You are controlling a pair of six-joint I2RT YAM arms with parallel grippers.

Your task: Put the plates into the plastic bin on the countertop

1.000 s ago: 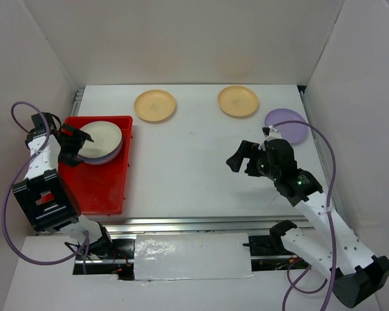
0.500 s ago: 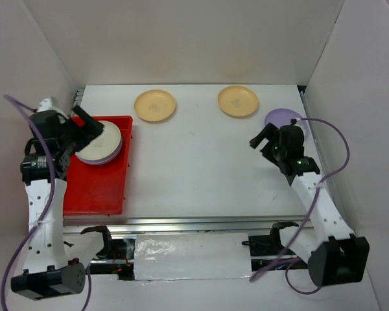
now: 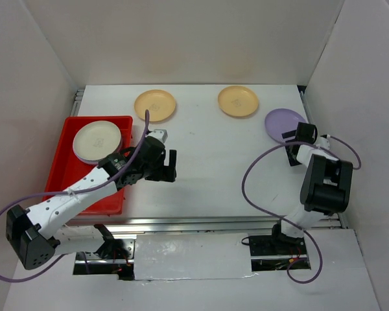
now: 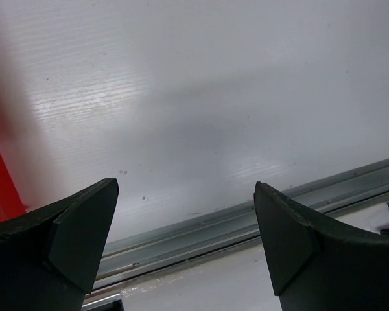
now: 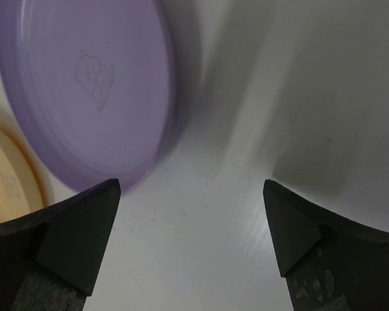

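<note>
Between the fingers of the left claw (image 4: 185, 194) there is only bare white countertop (image 4: 201, 97). Its fingers are spread wide and hold nothing. A moment ago this claw was over at the red bin (image 3: 68, 168), by the pile with the cream plate (image 3: 97, 138) on top. Now it has swung out to the right of the bin. So that plate looks dropped off, and this claw is free to fetch another.

The right claw (image 5: 191, 188) is open and empty too. It has moved up to the purple plate (image 5: 84, 84), which lies just ahead and to its left, not yet between its fingers. Farther off wait an orange-yellow plate (image 3: 155, 105) and a second orange-yellow plate (image 3: 238, 101).
</note>
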